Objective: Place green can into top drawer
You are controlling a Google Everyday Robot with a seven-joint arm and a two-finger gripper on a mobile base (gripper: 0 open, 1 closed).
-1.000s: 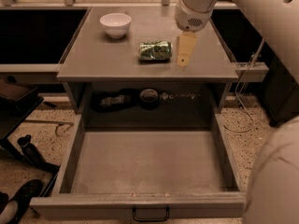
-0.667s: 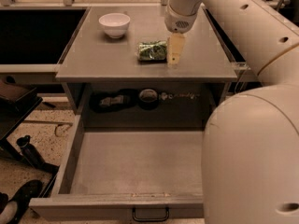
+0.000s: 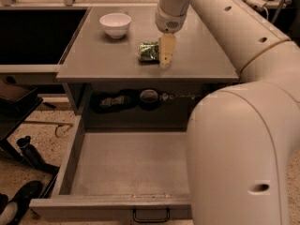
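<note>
The green can [image 3: 147, 51] lies on its side on the grey cabinet top [image 3: 103, 55], right of its middle. My gripper [image 3: 164, 55] reaches down from above and is above the can's right half, low over the top. The can rests on the surface. The top drawer [image 3: 126, 168] stands pulled out wide below the cabinet top, its flat grey floor bare, with its small dark handle [image 3: 151, 215] at the front edge. My arm covers the drawer's right side.
A white bowl [image 3: 116, 24] stands at the back left of the cabinet top. A dark shelf recess [image 3: 140, 99] under the top holds dark clutter. A black counter [image 3: 33, 32] lies to the left. Shoes and dark items [image 3: 21, 205] lie on the floor at the left.
My gripper has moved left and a little down until it is above the can's right half. My arm's large body now fills the right foreground. The can and bowl have not moved.
</note>
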